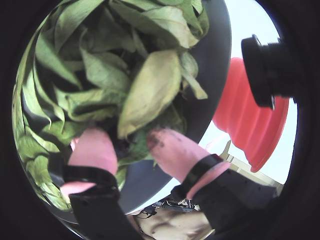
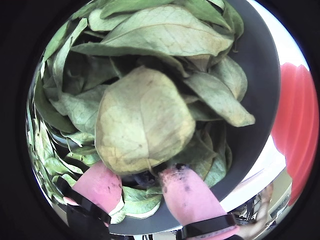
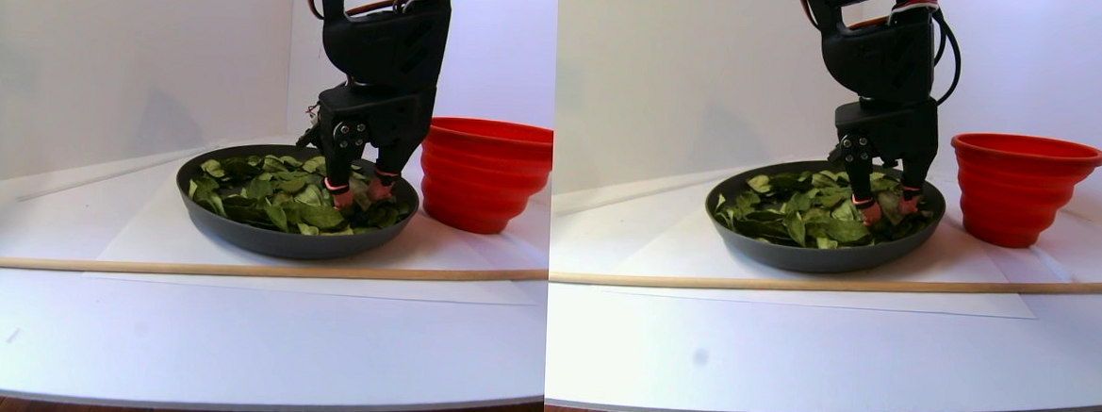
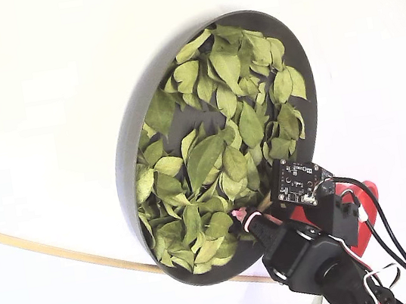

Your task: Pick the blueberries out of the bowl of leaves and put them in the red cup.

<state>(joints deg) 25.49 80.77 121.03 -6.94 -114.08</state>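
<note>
The gripper point(image 2: 145, 182) is set down among the leaves point(image 2: 142, 120) near the bowl point(image 2: 257, 85) rim, its pink fingers point(image 2: 190, 197) narrowly parted around a dark blueberry point(image 2: 144, 177), mostly hidden under a large leaf. The red cup point(image 3: 481, 171) is seen just right of the bowl in the stereo pair view, largely blocked by the arm in the fixed view.

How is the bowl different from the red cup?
The bowl is dark grey, wide and shallow with a low rim; the red cup is bright red, narrower and taller, with stepped sides and a flared rim. The bowl is full of leaves; the cup's inside is not visible. Both are round and stand upright on the white table.
</note>
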